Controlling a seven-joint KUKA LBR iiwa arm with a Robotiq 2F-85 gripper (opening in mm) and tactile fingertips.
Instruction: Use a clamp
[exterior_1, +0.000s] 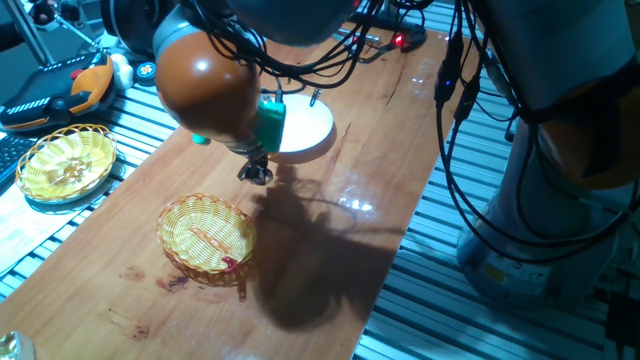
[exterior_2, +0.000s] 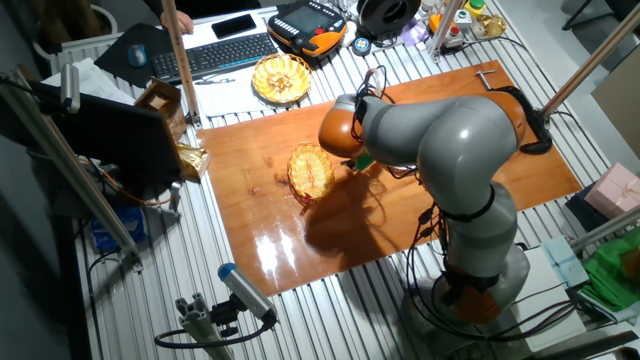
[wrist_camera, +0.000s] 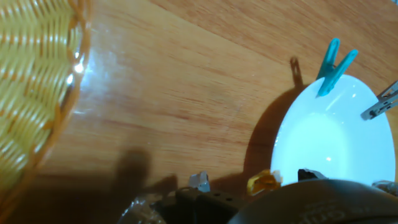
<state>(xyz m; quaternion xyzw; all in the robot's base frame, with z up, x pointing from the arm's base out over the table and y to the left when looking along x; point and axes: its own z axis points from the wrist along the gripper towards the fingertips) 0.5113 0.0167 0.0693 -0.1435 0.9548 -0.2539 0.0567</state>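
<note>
A small tan-yellow piece, which looks like the clamp, shows at the bottom of the hand view. It is at the near rim of the white bowl, right by my gripper's dark body. It is not held. My gripper hangs low over the wooden table, between the bowl and the yellow wicker basket. Its fingers are wide apart. The arm hides the gripper in the other fixed view.
A blue clip and a grey metal clip sit on the bowl's far rim. The basket's edge fills the left of the hand view. A second basket stands off the table's left. The basket lies mid-table.
</note>
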